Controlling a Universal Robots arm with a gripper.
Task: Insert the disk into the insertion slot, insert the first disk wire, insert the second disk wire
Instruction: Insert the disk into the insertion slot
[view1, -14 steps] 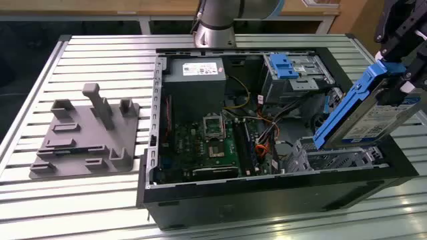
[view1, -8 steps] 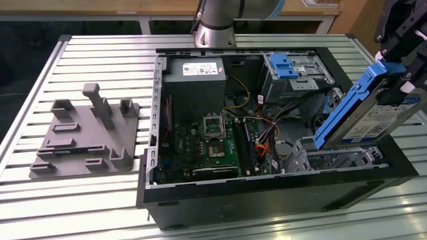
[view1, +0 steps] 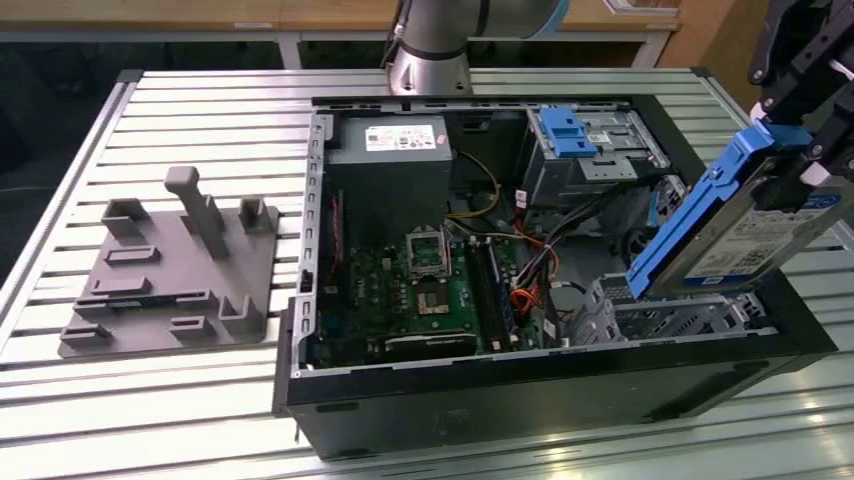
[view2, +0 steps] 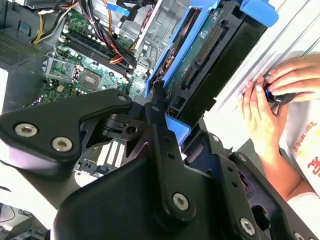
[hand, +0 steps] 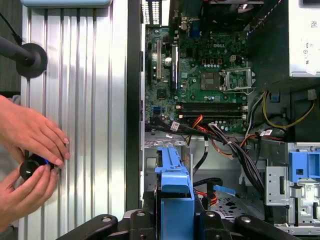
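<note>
- Blue plastic frames the disk (view1: 742, 238), which hangs nearly upright at the exterior view's right. Its lower end is at the mouth of the insertion slot (view1: 683, 316), in the near corner of the computer case (view1: 534, 372). I cannot tell whether the two touch.
- The gripper (view1: 798, 160) is clamped on the disk's upper end. In the second wrist view its fingers (view2: 157, 135) pinch the blue edge.
- The disk is not yet seated. I judge misalignment to be the main risk, because a corner could catch the slot's perforated wall and jam or twist in the grip.
- Orange and black cables (view1: 534, 275) lie just beside the slot, and one could get trapped under the disk.
- A person's hands (hand: 30, 132) rest on the slatted table (view1: 200, 100) beside the case, close enough that a wide swing of the arm could reach them.
</note>
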